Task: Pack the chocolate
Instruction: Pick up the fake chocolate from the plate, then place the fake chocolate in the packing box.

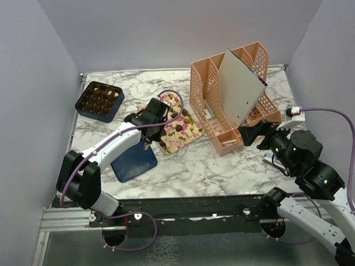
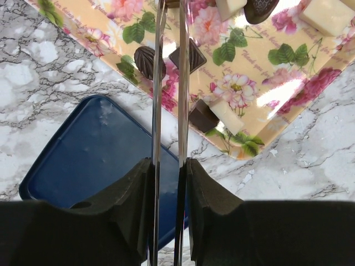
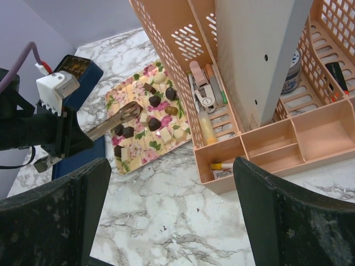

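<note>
Left hand (image 2: 169, 188) with tongs (image 2: 157, 83) over chocolate (image 2: 196, 55)

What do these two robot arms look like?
The left arm and right arm are white tubes linked by chunky black joints. A purple cable loops along each. The left claw and right claw each have two matte black wedge-shaped fingers. Green lights glow on the right arm, with a white plug at its wrist.
</note>
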